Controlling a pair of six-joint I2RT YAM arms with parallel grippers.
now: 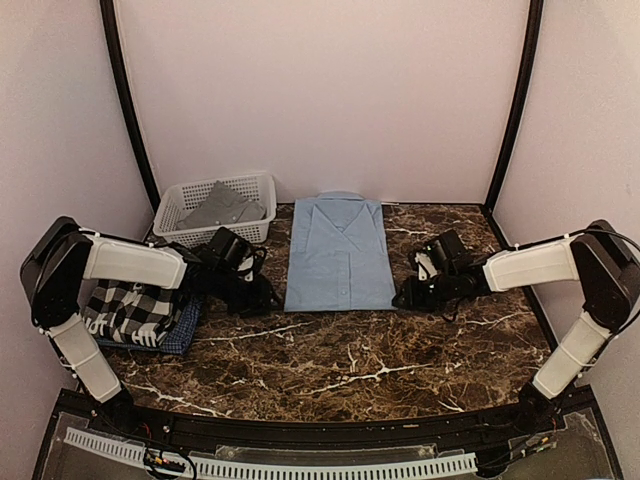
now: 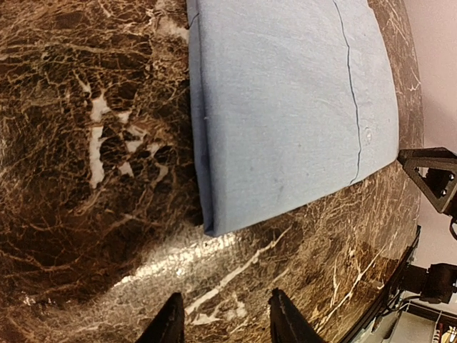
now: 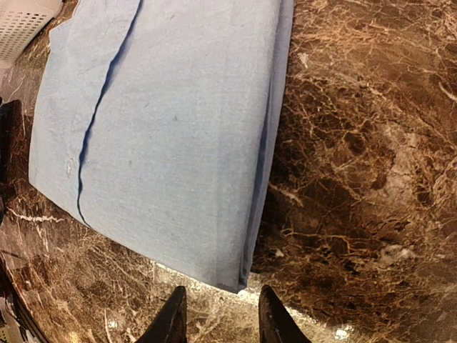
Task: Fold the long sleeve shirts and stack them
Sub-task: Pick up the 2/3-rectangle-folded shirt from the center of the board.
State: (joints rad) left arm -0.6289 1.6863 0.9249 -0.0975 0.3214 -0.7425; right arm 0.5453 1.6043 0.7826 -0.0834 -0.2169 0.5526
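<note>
A: Where is the light blue shirt (image 1: 340,252) lying?
B: Folded flat on the worktop (image 1: 350,365), midway across and toward the far edge. Its collar is pointing at that edge, so its long axis is running near to far.
A: And the claws?
B: Both are hanging partly open, gripping nothing. The left claw (image 2: 223,316) is sitting just off the shirt's near-left corner, the right claw (image 3: 218,312) off its near-right.
A: Which is nearer the black-and-white checked shirt (image 1: 128,308)?
B: The left, I'm judging. That one is lying by the left edge.
</note>
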